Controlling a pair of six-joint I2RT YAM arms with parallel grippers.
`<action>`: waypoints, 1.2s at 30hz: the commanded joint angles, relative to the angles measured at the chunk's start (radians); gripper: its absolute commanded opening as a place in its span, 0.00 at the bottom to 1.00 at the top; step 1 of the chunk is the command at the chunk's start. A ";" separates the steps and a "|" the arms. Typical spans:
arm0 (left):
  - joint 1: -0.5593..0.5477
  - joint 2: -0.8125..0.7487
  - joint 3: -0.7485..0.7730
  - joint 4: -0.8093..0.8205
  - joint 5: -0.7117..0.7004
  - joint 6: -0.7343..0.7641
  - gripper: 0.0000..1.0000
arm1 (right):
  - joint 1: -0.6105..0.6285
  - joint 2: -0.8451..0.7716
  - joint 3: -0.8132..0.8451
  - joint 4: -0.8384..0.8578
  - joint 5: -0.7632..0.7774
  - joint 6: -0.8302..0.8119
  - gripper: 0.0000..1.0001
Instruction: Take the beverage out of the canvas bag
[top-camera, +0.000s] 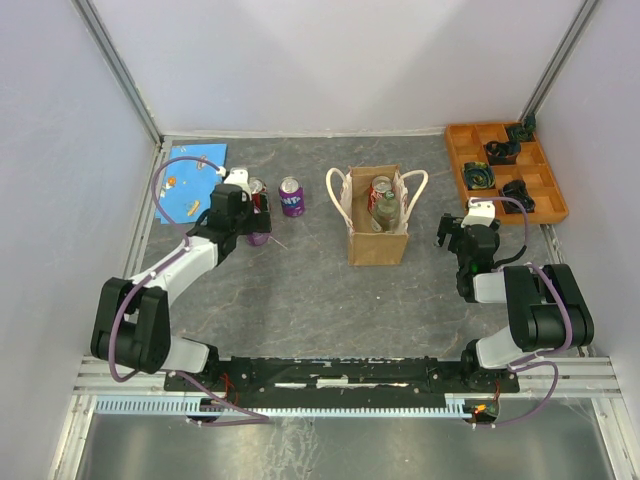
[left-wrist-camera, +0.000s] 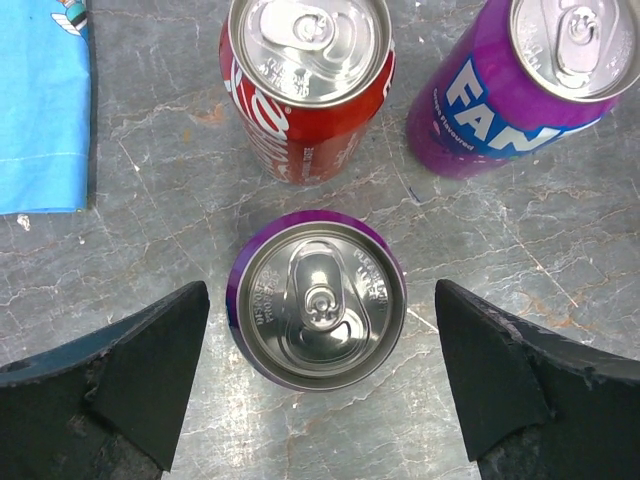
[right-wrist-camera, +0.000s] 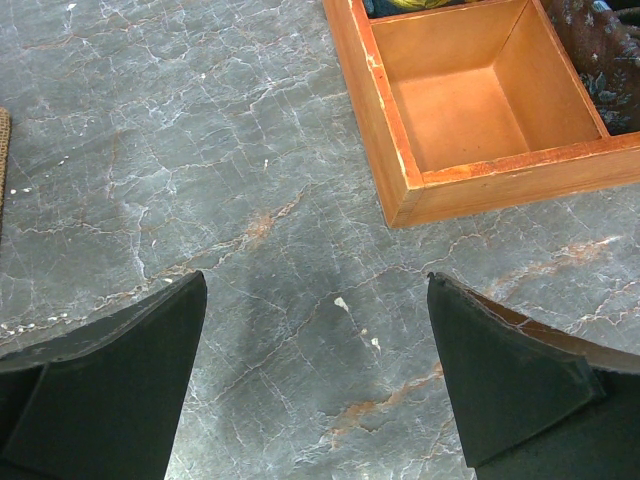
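The tan canvas bag (top-camera: 377, 243) with cream looped handles stands mid-table. A red can (top-camera: 381, 185) and a greenish bottle (top-camera: 384, 210) stand inside it. My left gripper (top-camera: 250, 225) is open at the far left of the table. In the left wrist view the gripper (left-wrist-camera: 320, 345) straddles an upright purple can (left-wrist-camera: 316, 300) standing on the table, with both fingers clear of it. My right gripper (top-camera: 455, 238) is open and empty to the right of the bag. In the right wrist view this gripper (right-wrist-camera: 315, 340) hangs over bare table.
A red can (left-wrist-camera: 308, 80) and a purple Fanta can (left-wrist-camera: 520, 80) stand just beyond the left gripper. A blue cloth (top-camera: 193, 180) lies at the far left. An orange compartment tray (top-camera: 505, 170) holding dark objects sits at the far right, its corner near the right gripper (right-wrist-camera: 480, 120).
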 joint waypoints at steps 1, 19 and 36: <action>0.005 -0.033 0.076 0.010 -0.008 -0.015 0.99 | -0.003 0.000 0.022 0.031 -0.002 -0.008 0.99; -0.222 -0.095 0.475 0.006 0.335 0.199 0.93 | -0.003 0.000 0.023 0.031 -0.002 -0.008 0.99; -0.442 0.431 0.845 -0.017 0.509 0.312 0.74 | -0.002 0.000 0.023 0.031 -0.002 -0.008 0.99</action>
